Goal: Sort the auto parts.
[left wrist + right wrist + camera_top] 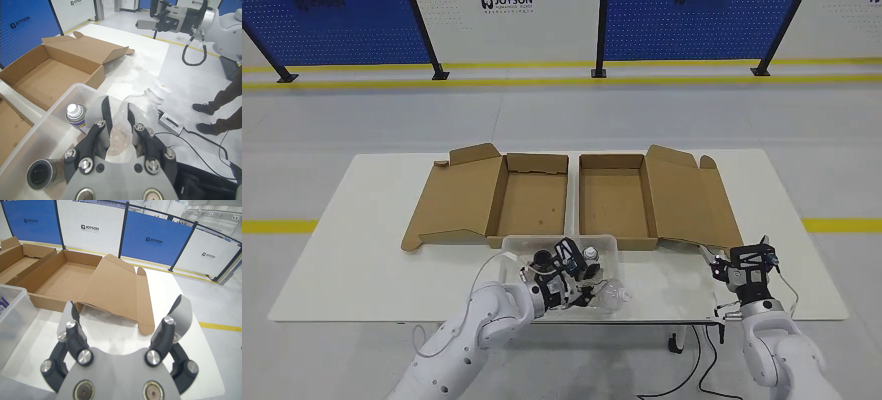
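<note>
My left gripper (118, 104) is over the clear plastic bin (512, 243) at the table's near edge, opening to let go of a clear plastic bottle (151, 106) with a white cap (158, 92). The cap points out past the bin's wall. Inside the bin stand a spray can (75, 115) and a steel cylinder part (41, 176). From above, the left gripper (577, 275) sits amid these parts, with the bottle (612, 295) beside it. My right gripper (124, 303) stands open and empty above the table's near right corner (739, 262).
Two open cardboard boxes lie side by side behind the bin, the left box (532, 200) and the right box (612, 200). The right box's flap (117, 294) is propped at an angle above the table in front of the right gripper. The table edge is close by.
</note>
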Available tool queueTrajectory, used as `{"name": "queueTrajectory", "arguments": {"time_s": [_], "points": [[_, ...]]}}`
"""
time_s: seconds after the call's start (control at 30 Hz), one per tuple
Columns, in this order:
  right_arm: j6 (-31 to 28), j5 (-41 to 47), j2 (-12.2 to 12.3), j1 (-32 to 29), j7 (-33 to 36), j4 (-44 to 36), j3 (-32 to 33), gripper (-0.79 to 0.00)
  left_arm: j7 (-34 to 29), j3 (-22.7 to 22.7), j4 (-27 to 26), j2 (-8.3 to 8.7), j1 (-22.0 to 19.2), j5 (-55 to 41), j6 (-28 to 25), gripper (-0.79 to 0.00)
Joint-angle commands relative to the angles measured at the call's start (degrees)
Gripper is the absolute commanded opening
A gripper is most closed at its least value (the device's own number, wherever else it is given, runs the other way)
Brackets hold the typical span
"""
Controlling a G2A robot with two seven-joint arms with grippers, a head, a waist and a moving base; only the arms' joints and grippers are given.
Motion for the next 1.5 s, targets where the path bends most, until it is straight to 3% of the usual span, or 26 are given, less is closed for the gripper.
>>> {"name": "queueTrajectory", "arguments": {"time_s": [0.0,0.43,0.77,1.47], "points": [[0.0,0.0,0.0,0.0,0.0,0.0,0.0,0.0,0.04,-0.32,0.16,-0.02,-0.34,0.29,0.88,0.0],[0.0,0.0,0.0,0.0,0.0,0.0,0.0,0.0,1.6,-3.82,1.47,0.1,-2.67,-0.67,3.01,0.0],[0.0,0.0,0.0,0.0,0.0,0.0,0.0,0.0,2.96,-10.1,-1.31,1.11,-2.47,-1.77,1.56,0.0],[0.0,0.0,0.0,0.0,0.0,0.0,0.0,0.0,2.96,-10.1,-1.31,1.11,-2.47,-1.77,1.56,0.0]]}}
